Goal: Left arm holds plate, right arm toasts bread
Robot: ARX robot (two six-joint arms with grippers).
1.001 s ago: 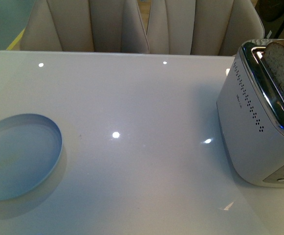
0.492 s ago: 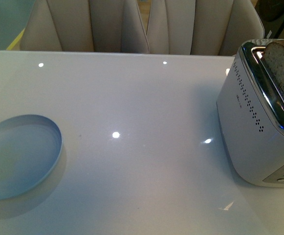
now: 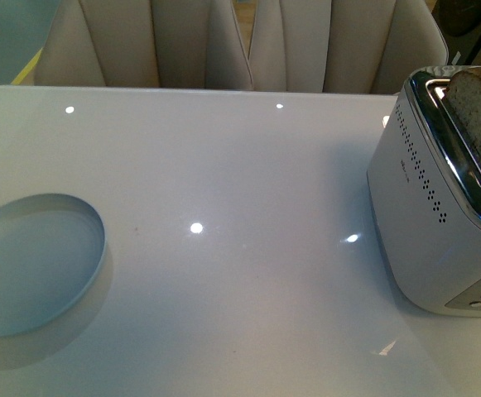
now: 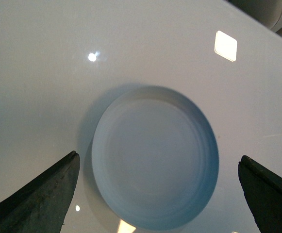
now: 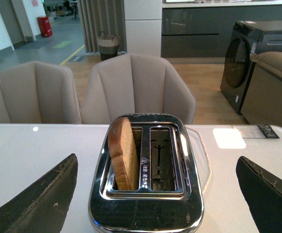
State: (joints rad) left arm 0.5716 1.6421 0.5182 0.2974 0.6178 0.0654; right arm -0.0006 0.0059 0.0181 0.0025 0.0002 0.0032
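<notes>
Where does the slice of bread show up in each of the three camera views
Front view: the bread stands at the far right edge, sticking up out of the toaster.
Left wrist view: not in it; only the plate on the table.
Right wrist view: centre, upright in one of the two slots.
Shared landmark: the toaster, in the front and right wrist views.

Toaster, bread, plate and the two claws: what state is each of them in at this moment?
Toaster: standing on the table, one slot filled, the other empty.
Bread: upright in the toaster's slot, top sticking out, pale rather than browned.
Plate: empty, lying flat on the table, nothing touching it.
Left gripper: open, fingers spread to either side of the plate, not holding it.
Right gripper: open, hovering by the toaster, holding nothing.
</notes>
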